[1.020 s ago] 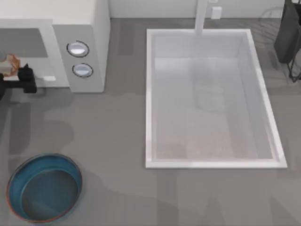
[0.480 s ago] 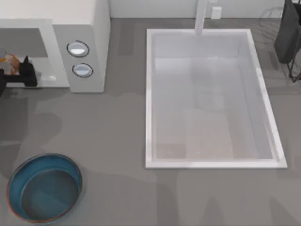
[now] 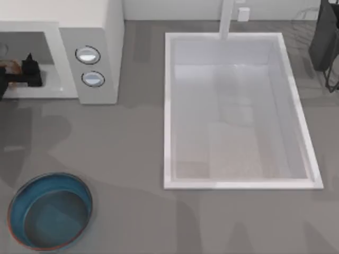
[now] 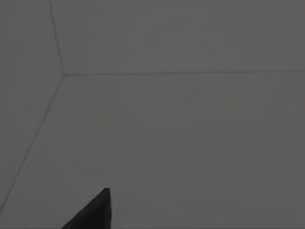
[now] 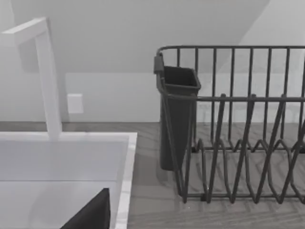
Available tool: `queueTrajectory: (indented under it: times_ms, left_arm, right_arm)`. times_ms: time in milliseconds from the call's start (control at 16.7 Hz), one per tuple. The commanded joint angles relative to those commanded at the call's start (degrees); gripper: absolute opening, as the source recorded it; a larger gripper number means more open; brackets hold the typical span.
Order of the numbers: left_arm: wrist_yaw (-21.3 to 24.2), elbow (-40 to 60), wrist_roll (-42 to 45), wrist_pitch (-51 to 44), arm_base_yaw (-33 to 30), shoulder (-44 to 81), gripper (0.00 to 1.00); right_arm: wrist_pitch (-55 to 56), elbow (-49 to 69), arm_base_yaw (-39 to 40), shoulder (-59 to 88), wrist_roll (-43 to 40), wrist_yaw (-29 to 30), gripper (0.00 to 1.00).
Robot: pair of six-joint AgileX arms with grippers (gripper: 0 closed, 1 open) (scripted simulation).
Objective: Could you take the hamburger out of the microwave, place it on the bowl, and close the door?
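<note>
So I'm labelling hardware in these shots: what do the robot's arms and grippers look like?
The left gripper is matte black and blocky, with short pointed fingertips and no visible markings or cables. The left wrist view shows one dark, wedge-shaped fingertip, and the right wrist view shows a matching dark wedge. In the top view, the left arm is a dark, boxy form.

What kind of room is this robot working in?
It looks like a kitchen counter, though a computer-drawn one. There is a white microwave with two knobs, a white sink with a tap, and a dark wire dish rack beside it.

Matte black hand — angular, blocky
</note>
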Motion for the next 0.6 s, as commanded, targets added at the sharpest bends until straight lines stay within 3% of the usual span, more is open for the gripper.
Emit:
queueTrajectory:
  times_ms: [600]
  left_arm:
    - [-2.3, 37.2, -0.8, -21.3, -2.4, 19.8, 1.00]
  right_arm:
    - [0.0, 0.0, 0.0, 0.0, 0.0, 0.0, 1.00]
